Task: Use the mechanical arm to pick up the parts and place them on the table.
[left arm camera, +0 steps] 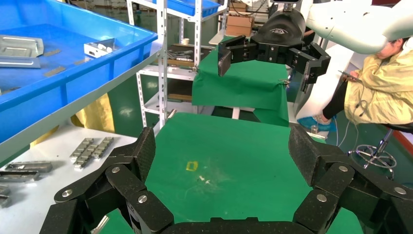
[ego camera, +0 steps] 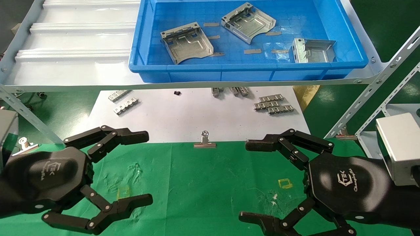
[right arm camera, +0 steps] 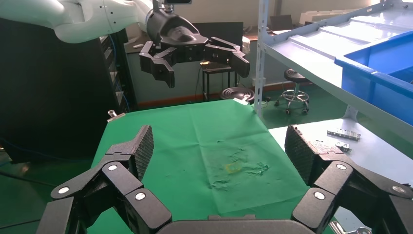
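Note:
Three silver stamped parts lie in the blue bin [ego camera: 249,70] on the shelf: one at the left [ego camera: 186,46], one in the middle [ego camera: 248,22], one on its side at the right [ego camera: 313,50]. My left gripper [ego camera: 146,168] and right gripper [ego camera: 244,180] hover open and empty over the green table [ego camera: 203,183], facing each other, well short of the bin. In the left wrist view my left gripper [left arm camera: 221,153] is open above a yellow mark [left arm camera: 192,165]. In the right wrist view my right gripper [right arm camera: 219,148] is open above another yellow mark [right arm camera: 234,167].
A white sheet [ego camera: 197,114] beyond the cloth holds small ridged silver strips [ego camera: 274,105] and more strips [ego camera: 124,102]. A silver binder clip [ego camera: 204,141] sits at the sheet's near edge. The pale ribbed shelf [ego camera: 75,49] overhangs, with angled rack struts [ego camera: 370,95] at right.

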{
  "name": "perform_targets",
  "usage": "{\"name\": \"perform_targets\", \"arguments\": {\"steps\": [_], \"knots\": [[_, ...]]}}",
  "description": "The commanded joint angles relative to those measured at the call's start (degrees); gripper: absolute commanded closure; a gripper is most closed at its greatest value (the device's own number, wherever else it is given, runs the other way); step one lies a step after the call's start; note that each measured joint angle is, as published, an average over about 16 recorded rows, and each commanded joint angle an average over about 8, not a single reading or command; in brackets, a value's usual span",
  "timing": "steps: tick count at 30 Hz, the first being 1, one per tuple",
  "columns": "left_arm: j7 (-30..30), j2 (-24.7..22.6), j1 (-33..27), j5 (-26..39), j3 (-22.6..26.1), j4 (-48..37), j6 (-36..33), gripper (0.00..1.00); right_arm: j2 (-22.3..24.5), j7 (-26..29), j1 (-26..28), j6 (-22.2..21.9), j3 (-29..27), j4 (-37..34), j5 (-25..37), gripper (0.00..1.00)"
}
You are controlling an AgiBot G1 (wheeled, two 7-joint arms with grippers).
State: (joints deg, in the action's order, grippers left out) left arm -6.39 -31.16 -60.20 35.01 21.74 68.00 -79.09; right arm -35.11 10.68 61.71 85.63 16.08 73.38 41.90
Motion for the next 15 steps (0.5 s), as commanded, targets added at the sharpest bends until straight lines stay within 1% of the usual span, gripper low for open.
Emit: {"name": "perform_targets", "arguments": {"steps": [1,15], "knots": [[0.0,0.0,0.0,0.0,0.0,0.0,0.0,0.00,0.0,0.0,0.0,0.0,0.0,0.0,0.0,0.00],[0.0,0.0,0.0,0.0,0.0,0.0,0.0,0.00,0.0,0.0,0.0,0.0,0.0,0.0,0.0,0.00]]}}
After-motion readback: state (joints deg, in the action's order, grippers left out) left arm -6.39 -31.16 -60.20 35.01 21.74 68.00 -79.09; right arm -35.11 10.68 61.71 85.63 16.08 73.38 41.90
